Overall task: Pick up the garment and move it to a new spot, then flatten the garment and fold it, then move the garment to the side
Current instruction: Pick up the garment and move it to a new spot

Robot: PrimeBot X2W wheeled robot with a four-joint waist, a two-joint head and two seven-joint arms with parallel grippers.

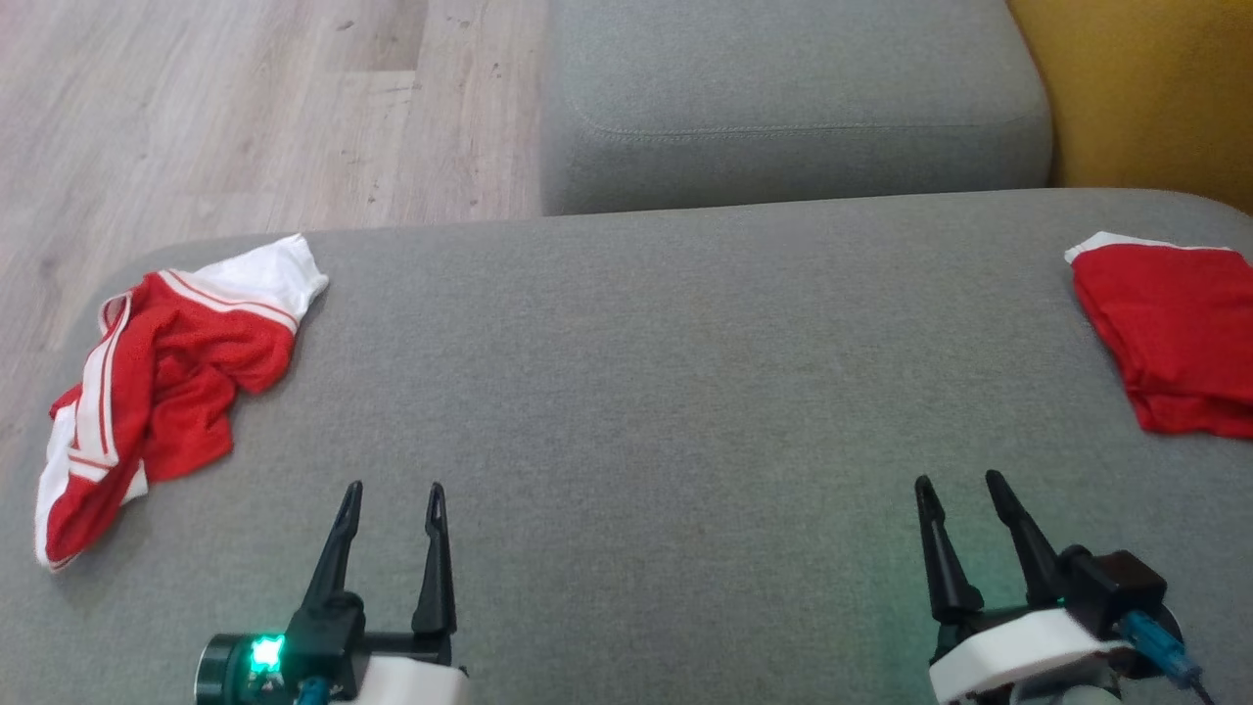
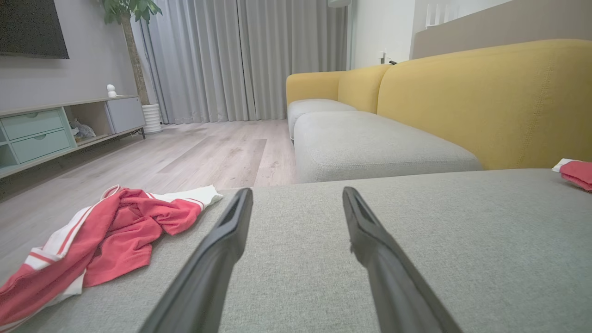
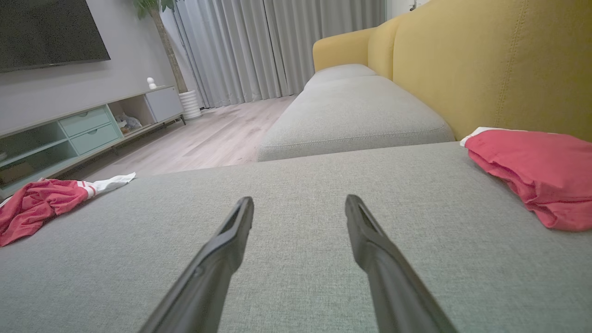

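In the head view, the left gripper [image 1: 394, 490] and right gripper [image 1: 959, 480] sit at the near side of the grey cushion [image 1: 636, 392], each with its 2 fingers spread and holding nothing. The crumpled garment [image 1: 166, 382], red with white stripes, lies at the cushion's left edge, and a folded red garment [image 1: 1170, 333] lies at its right edge. The left wrist view has the crumpled garment on the cushion, left of the parted fingers. The right wrist view has the folded red garment on the cushion's right, apart from the fingers.

Bare cushion [image 1: 636, 392] lies open between crumpled garment [image 1: 166, 382] and folded garment [image 1: 1175, 343].
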